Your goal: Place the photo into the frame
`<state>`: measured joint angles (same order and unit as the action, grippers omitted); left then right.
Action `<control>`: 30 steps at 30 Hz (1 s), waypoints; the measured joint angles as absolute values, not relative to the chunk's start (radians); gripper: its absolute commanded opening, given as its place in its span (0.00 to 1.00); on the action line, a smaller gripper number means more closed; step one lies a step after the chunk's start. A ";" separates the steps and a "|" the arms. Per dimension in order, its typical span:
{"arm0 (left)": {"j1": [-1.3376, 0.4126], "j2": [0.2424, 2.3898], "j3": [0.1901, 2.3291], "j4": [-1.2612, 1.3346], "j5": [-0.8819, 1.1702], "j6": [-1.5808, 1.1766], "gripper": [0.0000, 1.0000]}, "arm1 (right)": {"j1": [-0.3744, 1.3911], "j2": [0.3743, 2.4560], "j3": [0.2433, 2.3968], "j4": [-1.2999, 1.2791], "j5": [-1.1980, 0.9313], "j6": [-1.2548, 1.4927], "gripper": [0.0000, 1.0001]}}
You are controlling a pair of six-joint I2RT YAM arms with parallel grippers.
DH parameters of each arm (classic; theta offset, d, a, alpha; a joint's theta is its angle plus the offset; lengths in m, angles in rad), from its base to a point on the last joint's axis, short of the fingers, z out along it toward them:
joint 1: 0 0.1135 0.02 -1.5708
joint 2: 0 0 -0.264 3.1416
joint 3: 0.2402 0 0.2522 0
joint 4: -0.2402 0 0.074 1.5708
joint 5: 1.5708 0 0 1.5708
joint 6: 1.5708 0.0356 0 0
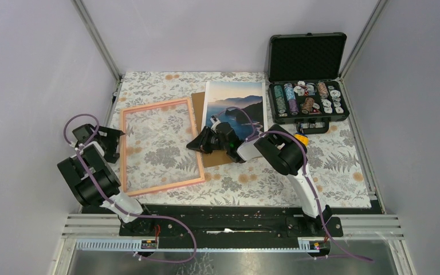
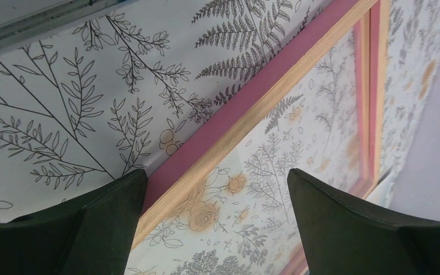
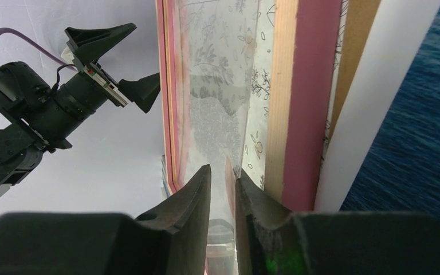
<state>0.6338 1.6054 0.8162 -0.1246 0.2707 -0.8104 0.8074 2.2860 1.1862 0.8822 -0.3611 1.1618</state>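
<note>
Right arm stretches from lower right across to centre, with the right gripper (image 1: 196, 142) aimed left, low beside the right rail of the frame (image 1: 154, 104). Its fingers (image 3: 197, 189) are parted just a crack, nothing pinched. Left arm sits folded at far left, left gripper (image 2: 215, 177) spread wide astride the pink left rail. Frame lies flat on the floral cloth (image 1: 332, 166), left of centre, long axis running bottom to top. The photo (image 1: 238, 103) lies face up at upper centre on the brown backing board (image 1: 197, 112), long axis likewise, sky end uppermost.
</note>
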 measured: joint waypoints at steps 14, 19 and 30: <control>0.654 1.605 0.748 0.017 0.403 -0.850 0.99 | 0.793 2.295 1.250 0.873 -0.456 1.241 0.05; 0.654 1.606 0.737 0.035 0.428 -0.852 0.99 | 0.770 2.302 1.251 0.906 -0.494 1.284 0.00; 0.654 1.612 0.736 0.043 0.454 -0.852 0.99 | 0.748 2.379 1.265 1.064 -0.549 1.434 0.00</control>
<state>0.6540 1.6123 0.7357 0.0433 0.4541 -0.8524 0.7479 2.3787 1.2648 1.0641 -0.5488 1.4342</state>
